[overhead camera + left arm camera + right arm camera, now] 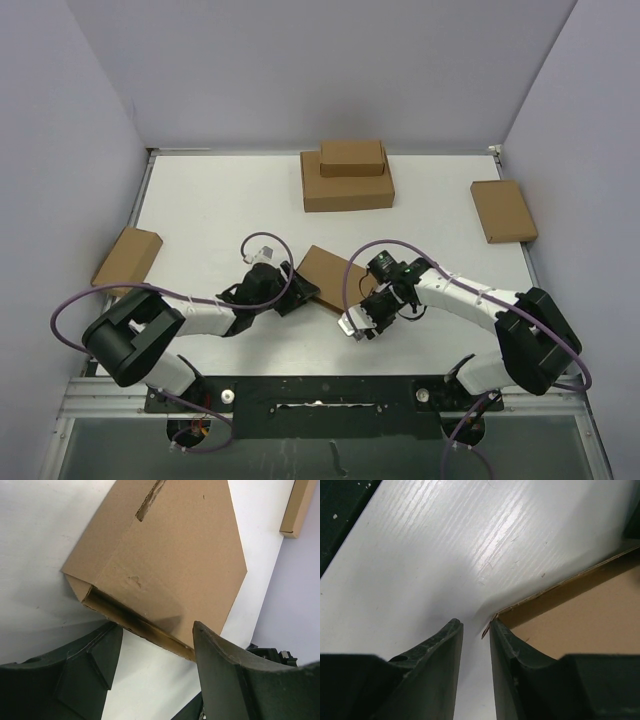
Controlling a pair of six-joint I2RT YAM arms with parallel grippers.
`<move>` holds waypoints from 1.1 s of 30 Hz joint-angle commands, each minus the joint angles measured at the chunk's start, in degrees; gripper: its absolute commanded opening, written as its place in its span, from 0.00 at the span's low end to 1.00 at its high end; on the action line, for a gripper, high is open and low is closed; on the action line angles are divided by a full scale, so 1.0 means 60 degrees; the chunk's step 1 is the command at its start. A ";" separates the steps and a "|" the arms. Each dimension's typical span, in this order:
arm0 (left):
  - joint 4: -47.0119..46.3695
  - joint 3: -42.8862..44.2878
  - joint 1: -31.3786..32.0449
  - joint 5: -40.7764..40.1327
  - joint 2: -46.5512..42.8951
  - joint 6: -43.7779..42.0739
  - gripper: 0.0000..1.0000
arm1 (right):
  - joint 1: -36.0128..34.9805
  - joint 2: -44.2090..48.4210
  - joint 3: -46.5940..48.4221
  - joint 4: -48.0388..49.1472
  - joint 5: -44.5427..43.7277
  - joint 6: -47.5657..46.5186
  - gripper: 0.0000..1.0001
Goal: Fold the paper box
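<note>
Flat box (335,272) in middle of table (200,200), turned diamond-wise, lying between 2 grippers. Plain brown cardboard, 1 slot cut near fold, small dent on top face, layered edge gaping toward left gripper (157,627). Left arm stretched low over table, jaws spread wide, box edge just ahead of them, nothing gripped. Right arm bent in from right, wrist tipped down at box's near corner. Right gripper (475,625) jaws close together, slim gap showing bare table, 1 finger (510,650) touching corner, nothing clamped.
</note>
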State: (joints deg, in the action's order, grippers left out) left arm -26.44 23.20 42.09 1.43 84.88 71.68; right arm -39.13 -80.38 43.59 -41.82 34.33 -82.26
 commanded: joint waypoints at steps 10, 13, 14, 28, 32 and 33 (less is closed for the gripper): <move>0.0333 0.0176 0.0105 0.0010 0.0494 -0.0213 0.58 | -0.0332 0.0135 -0.0069 0.0686 -0.0293 0.0281 0.30; 0.0312 0.0176 0.0105 -0.0004 0.0514 -0.0200 0.58 | -0.0382 -0.0068 -0.0040 0.0747 -0.0448 0.0360 0.30; 0.0318 0.0167 0.0112 -0.0004 0.0527 -0.0199 0.58 | -0.0409 -0.0091 -0.0043 0.0789 -0.0488 0.0396 0.30; -0.0079 0.0066 0.0105 0.0013 0.1130 -0.0202 0.55 | -0.0640 -0.0399 0.0013 0.1331 -0.1191 0.0980 0.17; -0.0149 0.0045 0.0106 0.0040 0.1244 -0.0202 0.54 | -0.0647 -0.0361 0.0003 0.1471 -0.1332 0.1144 0.17; -0.0157 0.0044 0.0105 0.0040 0.1241 -0.0208 0.54 | -0.0641 -0.0351 0.0000 0.1515 -0.1364 0.1189 0.18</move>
State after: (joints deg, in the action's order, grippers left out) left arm -32.12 24.12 42.35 2.52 89.52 71.77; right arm -42.61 -82.35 43.03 -34.81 28.36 -76.75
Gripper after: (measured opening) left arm 0.544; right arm 0.171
